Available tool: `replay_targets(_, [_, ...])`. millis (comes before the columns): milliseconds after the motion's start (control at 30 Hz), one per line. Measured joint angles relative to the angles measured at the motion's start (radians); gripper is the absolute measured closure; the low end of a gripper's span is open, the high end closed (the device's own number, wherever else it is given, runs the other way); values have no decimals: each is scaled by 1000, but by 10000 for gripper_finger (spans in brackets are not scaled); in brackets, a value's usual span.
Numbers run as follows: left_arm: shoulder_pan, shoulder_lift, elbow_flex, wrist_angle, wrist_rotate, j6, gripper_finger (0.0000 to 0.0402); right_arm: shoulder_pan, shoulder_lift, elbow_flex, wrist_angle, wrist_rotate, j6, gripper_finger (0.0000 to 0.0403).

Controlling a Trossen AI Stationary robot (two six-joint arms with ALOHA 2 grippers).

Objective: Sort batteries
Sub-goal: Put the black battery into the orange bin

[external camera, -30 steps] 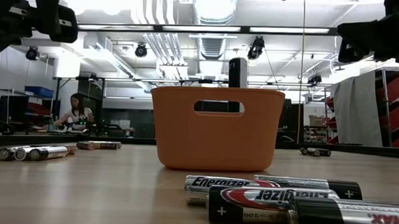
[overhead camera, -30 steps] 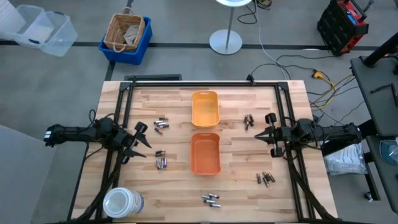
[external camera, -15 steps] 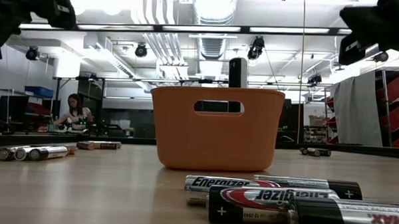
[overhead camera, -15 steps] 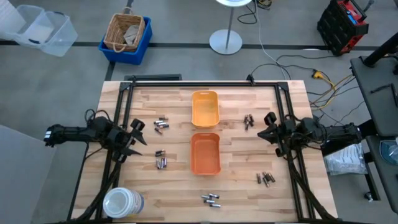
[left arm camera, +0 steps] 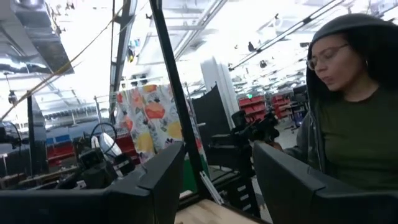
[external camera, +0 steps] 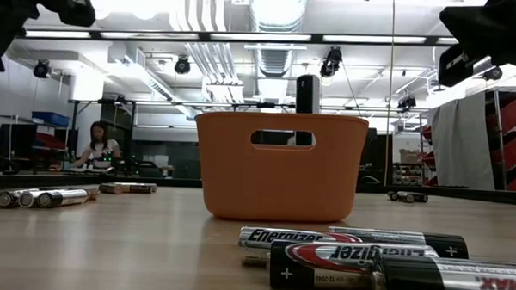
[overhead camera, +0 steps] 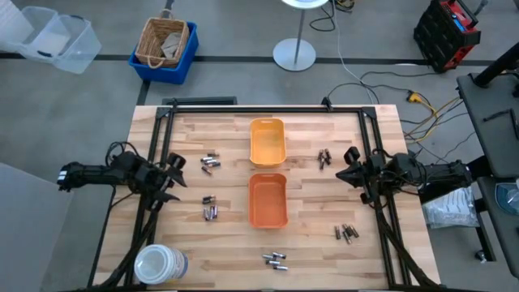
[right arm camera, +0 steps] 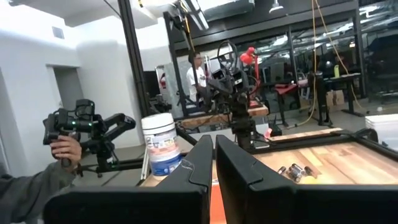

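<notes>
Both grippers hang off either side of the orange tray [overhead camera: 268, 199], left gripper [overhead camera: 173, 179] fingers apart, right gripper [overhead camera: 350, 165] nearly shut, so grabbing one of those tight batteries [overhead camera: 210, 212] could scatter its neighbours.

Two trays [overhead camera: 268, 174] block the table's middle — bare wood lies open between the batteries [overhead camera: 210, 161].

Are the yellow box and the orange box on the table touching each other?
Apart. The high view shows a strip of bare wood between the yellow box and the orange box.
</notes>
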Motion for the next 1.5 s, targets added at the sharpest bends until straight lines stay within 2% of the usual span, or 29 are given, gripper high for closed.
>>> replay_targets(200, [0,1,0,29,0,40,224,0,21,60,-9,0,-43,390])
replay_targets(333, [0,0,0,56,0,35,224,0,84,125,-34,1,-67,390])
replay_targets(533, [0,0,0,116,0,10,224,0,271,258,-59,2,-127,390])
replay_targets(633, [0,1,0,115,-15,7,224,0,368,341,-126,3,-140,390])
replay_targets(700, [-1,1,0,115,-95,-6,224,0,420,398,-176,3,-139,390])
replay_targets(867, [0,3,0,62,-486,-117,224,0,510,510,-293,4,-112,390])
replay_targets(933, [0,3,0,39,-563,-141,224,0,531,548,-348,4,-96,390])
replay_targets(1100, [0,5,0,4,-582,-143,224,0,564,606,-422,3,-76,390])
replay_targets(1233, [0,6,0,2,-604,-172,224,0,576,618,-417,3,-91,390])
replay_targets(1500, [0,48,0,5,-603,-175,224,0,585,619,-412,3,-22,390])
